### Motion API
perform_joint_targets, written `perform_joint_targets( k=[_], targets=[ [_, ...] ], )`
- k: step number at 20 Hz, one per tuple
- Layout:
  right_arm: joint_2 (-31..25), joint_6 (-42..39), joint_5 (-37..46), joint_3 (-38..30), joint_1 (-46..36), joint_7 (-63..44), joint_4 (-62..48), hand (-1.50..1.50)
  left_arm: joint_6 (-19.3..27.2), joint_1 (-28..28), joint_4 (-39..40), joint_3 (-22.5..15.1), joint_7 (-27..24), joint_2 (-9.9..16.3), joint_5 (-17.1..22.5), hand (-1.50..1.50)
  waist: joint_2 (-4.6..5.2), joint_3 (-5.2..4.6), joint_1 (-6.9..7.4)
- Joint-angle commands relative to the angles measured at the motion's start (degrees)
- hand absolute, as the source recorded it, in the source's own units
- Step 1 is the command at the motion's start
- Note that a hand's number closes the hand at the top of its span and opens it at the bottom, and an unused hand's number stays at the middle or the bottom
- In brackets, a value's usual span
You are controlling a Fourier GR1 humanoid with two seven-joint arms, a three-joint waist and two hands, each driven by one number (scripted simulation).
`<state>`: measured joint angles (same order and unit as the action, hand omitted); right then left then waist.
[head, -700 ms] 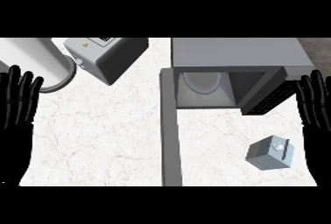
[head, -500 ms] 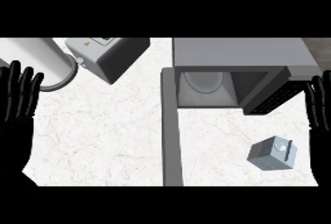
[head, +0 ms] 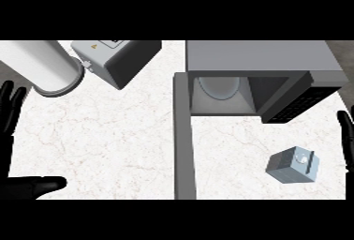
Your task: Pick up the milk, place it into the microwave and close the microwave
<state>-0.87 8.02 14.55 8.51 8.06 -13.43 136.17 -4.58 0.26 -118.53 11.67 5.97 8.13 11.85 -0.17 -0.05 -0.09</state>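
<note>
Nothing is done yet: the milk (head: 294,165) sits on the counter (head: 117,140) before the open microwave (head: 259,70), untouched, with left hand (head: 12,112) and right hand (head: 346,136) both open at the edges

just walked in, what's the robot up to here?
Nothing is held yet. The milk carton sits on the counter in front of the microwave, whose door stands wide open. The right hand shows at the view's right edge, open, just right of the carton and not touching it. The left hand is open at the left edge, thumb low on the counter.
</note>
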Motion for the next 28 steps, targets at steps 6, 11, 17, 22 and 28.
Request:
perform_joint_targets(
  k=[6, 11, 17, 22, 28],
  targets=[
    [0.39, 5.37, 9.13, 5.15, 4.53, -4.73, 4.17, -1.50, -6.53, 11.23, -9.23, 6.89, 3.50, 2.48, 11.01, -1.50, -0.06, 0.01, 0.42],
    [0.71, 7.64, 7.71, 4.11, 7.75, 2.27, -3.13, -1.50, -6.51, 12.65, -11.37, 7.34, 2.16, 0.22, 10.31, -1.50, 0.08, 0.06, 0.22],
    [-0.83, 6.34, -0.28, 0.86, 14.52, 9.22, -5.34, -1.50, -12.65, 15.23, -6.87, 11.41, -2.61, 0.09, 12.58, -1.50, 0.08, 0.07, 0.01],
    [0.81, 9.10, 0.04, 1.23, 15.66, 14.27, -9.89, -1.50, -14.76, 17.38, -7.64, 12.46, -2.81, -1.44, 12.37, -1.50, 0.08, 0.06, 0.04],
    [0.81, 9.79, -3.69, -5.46, 13.82, 21.50, -22.31, -1.50, -15.72, 19.58, -11.48, 17.04, 1.71, 0.42, 19.08, -1.50, 0.08, 0.08, 0.32]
  ],
)
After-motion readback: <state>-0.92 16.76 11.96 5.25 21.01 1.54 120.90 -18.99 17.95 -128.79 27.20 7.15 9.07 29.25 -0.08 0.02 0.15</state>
